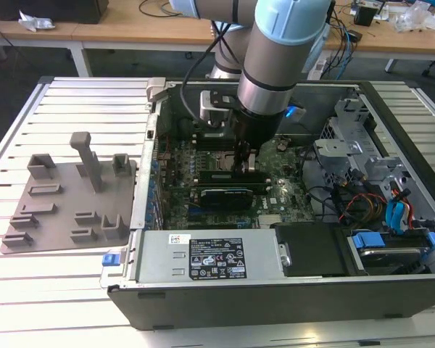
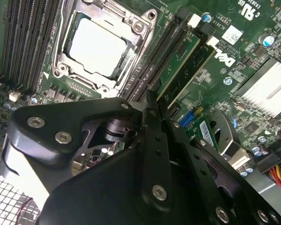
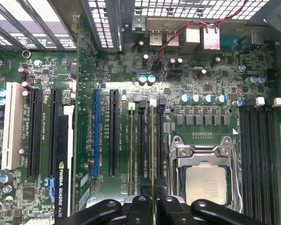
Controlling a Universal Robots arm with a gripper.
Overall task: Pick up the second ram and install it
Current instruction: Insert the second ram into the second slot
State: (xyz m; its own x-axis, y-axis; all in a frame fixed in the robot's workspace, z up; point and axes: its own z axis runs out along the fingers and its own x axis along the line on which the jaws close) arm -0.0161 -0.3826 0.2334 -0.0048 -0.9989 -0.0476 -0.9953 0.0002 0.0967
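Note:
The second ram (image 3: 152,154), a thin green stick seen edge-on, stands in a memory slot beside the processor socket (image 3: 206,183). My gripper (image 3: 152,206) is shut on its top edge, one black finger on each side. In the second wrist view the same stick (image 2: 177,62) runs in under my fingertips (image 2: 152,96), and another green stick (image 2: 194,69) stands in a slot farther from the socket (image 2: 98,47). In the exterior view my gripper (image 1: 244,165) reaches down into the open computer case, just off the socket (image 1: 219,163).
A wide black card (image 1: 228,196) lies across the board in front of my gripper. A grey tray (image 1: 65,210) with upright blocks sits on the table at the exterior view's left. The power supply (image 1: 203,257) and drive cage with cables (image 1: 377,196) fill the case's near and right parts.

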